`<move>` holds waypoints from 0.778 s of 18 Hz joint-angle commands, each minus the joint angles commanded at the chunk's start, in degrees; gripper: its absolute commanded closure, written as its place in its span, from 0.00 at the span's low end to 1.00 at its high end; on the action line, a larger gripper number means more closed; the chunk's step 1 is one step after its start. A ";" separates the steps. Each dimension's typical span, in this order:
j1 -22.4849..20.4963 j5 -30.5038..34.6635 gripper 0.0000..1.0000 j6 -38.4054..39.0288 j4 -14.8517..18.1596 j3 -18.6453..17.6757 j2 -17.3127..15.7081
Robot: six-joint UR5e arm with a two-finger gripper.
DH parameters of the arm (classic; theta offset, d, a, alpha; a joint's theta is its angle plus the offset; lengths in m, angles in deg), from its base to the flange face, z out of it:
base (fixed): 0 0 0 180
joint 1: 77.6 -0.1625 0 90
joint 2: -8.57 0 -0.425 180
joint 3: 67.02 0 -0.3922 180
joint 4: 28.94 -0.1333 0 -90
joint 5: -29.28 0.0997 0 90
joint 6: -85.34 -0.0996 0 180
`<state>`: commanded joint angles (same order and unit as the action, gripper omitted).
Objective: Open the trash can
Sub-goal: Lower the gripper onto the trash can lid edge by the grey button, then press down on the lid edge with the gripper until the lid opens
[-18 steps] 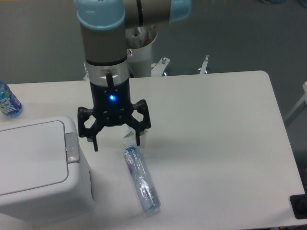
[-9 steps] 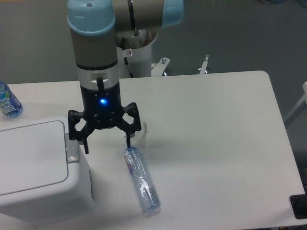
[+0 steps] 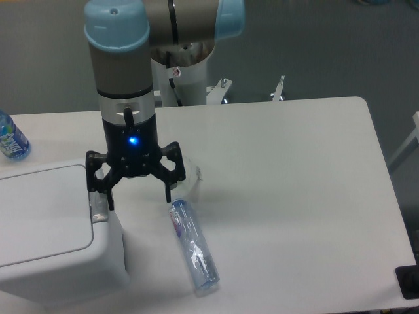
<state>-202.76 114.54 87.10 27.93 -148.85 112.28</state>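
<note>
White plastic trash can [image 3: 49, 229] at the near left of the table [image 3: 294, 196], lid flat and closed, small grey latch [image 3: 98, 207] on its right edge. Above that edge, gripper [image 3: 135, 196] with fingers spread wide, left fingertip [image 3: 110, 202] just over the latch. Clear bottle [image 3: 193, 244] lying near, right of the can. Blue-labelled bottle [image 3: 11, 137] at far left.
</note>
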 joint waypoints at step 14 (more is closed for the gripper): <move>0.53 0.00 0.00 0.09 0.00 -0.44 0.26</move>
<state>-202.23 114.54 87.19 27.93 -149.29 112.54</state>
